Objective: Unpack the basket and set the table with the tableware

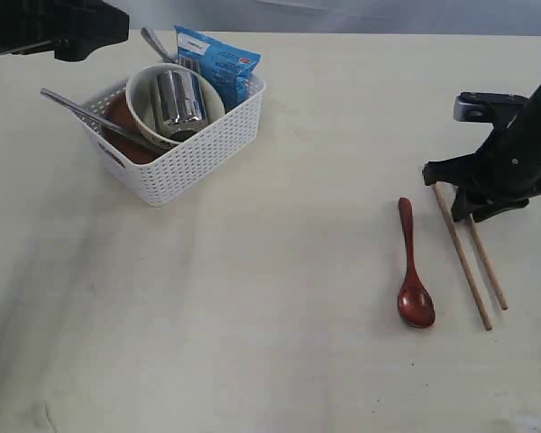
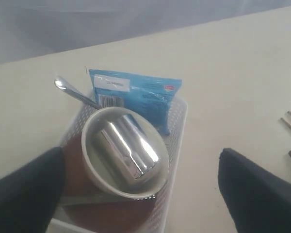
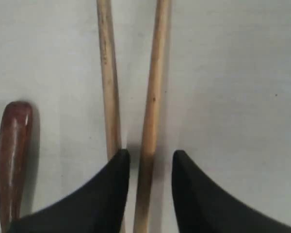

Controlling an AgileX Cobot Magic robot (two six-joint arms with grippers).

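**A:** How does the right gripper [image 3: 150,154] stand?

**B:** Its jaws are parted, low over the table [image 1: 252,343], and they straddle one of the chopsticks [image 1: 474,289] without pinching it. The other stick runs under one black fingertip [image 3: 117,162].

**A:** Which way do the sticks run?

**B:** Their long axis goes from the gripper at the far ends toward the near table edge, slanting a little to the right in the exterior view. They lie flat and slightly splayed. The right arm comes in from the right edge, with its wrist bent down over the sticks' far ends.

**A:** And beside them?

**B:** The dark red spoon [image 1: 413,271] lies just to their left and roughly parallel, with its bowl toward the near edge and its handle pointing away.

**A:** The left side?

**B:** The left gripper [image 2: 141,155] hangs wide open above the basket [image 1: 194,162], which sits far left on the table. Inside it, the steel cup [image 1: 180,104] lies tipped in the cream bowl [image 2: 94,170], with a blue packet [image 1: 221,59] behind. A steel handle [image 1: 77,105] pokes out to the left.
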